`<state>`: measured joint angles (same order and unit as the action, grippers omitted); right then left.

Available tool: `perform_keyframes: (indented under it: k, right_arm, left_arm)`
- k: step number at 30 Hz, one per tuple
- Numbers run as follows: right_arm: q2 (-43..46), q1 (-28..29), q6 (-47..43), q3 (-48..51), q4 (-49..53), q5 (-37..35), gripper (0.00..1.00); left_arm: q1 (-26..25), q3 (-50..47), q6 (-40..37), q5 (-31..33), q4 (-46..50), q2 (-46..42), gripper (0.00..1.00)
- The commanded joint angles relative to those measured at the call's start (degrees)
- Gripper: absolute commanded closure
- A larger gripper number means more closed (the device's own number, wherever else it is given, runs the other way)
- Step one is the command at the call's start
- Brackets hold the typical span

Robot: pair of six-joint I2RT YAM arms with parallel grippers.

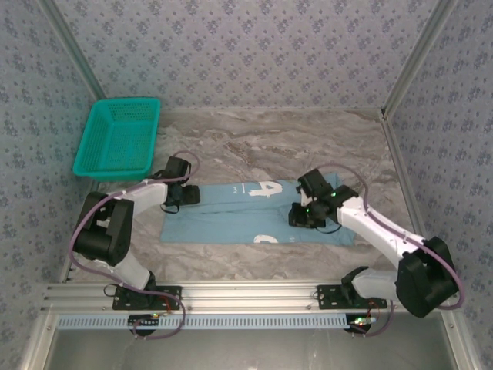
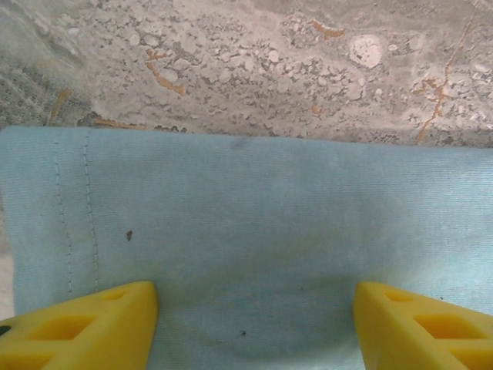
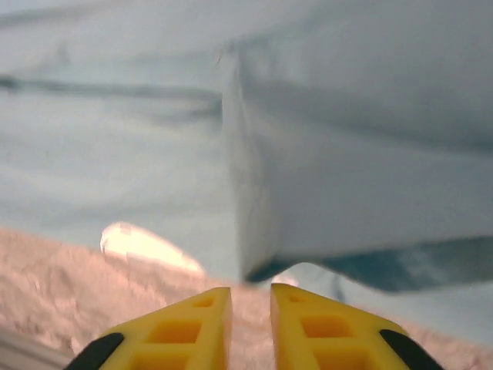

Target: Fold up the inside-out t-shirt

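**FOLD IN PROGRESS: STATUS AND FAULT RISKS**

**Position of the work.** The light sky-blue soft cotton t-shirt (image 1: pixel 223 220) lies as a flat horizontal band across the middle of the top view, on the marble-patterned table (image 1: pixel 308 142). A white printed figure (image 1: pixel 266 189) shows at its upper edge. The teal plastic mesh basket (image 1: pixel 119 139) stands at the upper left, apart from the shirt.

**Left gripper.** The left gripper (image 1: pixel 179 194) sits at the left end of the band. In the left wrist view its yellow fingers (image 2: pixel 85 327) stand wide apart over smooth cloth, with a stitched hem at the left of the frame. Nothing is held.

**Right gripper.** The right gripper (image 1: pixel 306 214) sits over the right part of the band. In the right wrist view its yellow fingers (image 3: pixel 192 324) are drawn nearly together, leaving a narrow gap. A raised fold of cloth stands just beyond the tips. The view is blurred, but no cloth is pinched.

**Fault risks.**
- Single-layer pick-up: if the right fingers catch the top layer alone, the layers below are likely to stay on the table and the fold will open.
- Slippage: a shallow pinch at the edge of the fold may release mid-lift, dropping the cloth crooked.
- Drag: with the left end unheld, a pull from the right would probably slide the whole band instead of folding it.
- Skew: unequal travel of the two arms would likely leave the edges misaligned.
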<state>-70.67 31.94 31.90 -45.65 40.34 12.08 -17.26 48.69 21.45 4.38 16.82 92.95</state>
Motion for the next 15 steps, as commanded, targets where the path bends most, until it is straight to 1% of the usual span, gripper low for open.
perform_keyframes:
  k: [1,3,5,6,8,11,13,15]
  right_arm:
    - [0.63,4.63,7.19,3.46,1.25,3.25,0.68]
    - [0.88,6.16,6.11,2.12,2.71,1.83,0.67]
    - [2.11,6.21,4.67,-0.63,5.45,-0.4,0.63]
    - [3.05,5.97,2.77,-1.93,6.51,-2.19,0.62]
    - [4.58,3.97,1.73,-3.1,5.89,-4.29,0.59]
    - [3.84,-1.47,0.2,-3.59,2.45,-5.66,0.54]
    - [1.25,-6.61,-1.87,-4.33,1.79,-8.51,0.53]
    - [-2.01,-11.86,-3.6,-4.62,0.61,-9.55,0.52]
  left_arm:
    - [0.2,1.31,-1.31,1.22,1.97,-0.19,0.32]
    - [0.21,1.49,-1.31,1.15,2.07,-0.6,0.32]
    - [0.18,1.7,-1.33,0.86,2.29,-1.12,0.32]
    - [0.21,1.76,-1.4,0.84,2.4,-1.4,0.32]
    - [0.21,1.91,-1.59,0.67,2.49,-1.95,0.31]
    - [0.21,1.99,-1.67,0.71,2.76,-2.72,0.31]
    - [0.21,1.58,-1.52,0.76,2.72,-3.07,0.31]
    - [0.29,1.47,-1.39,0.97,2.4,-3.0,0.31]
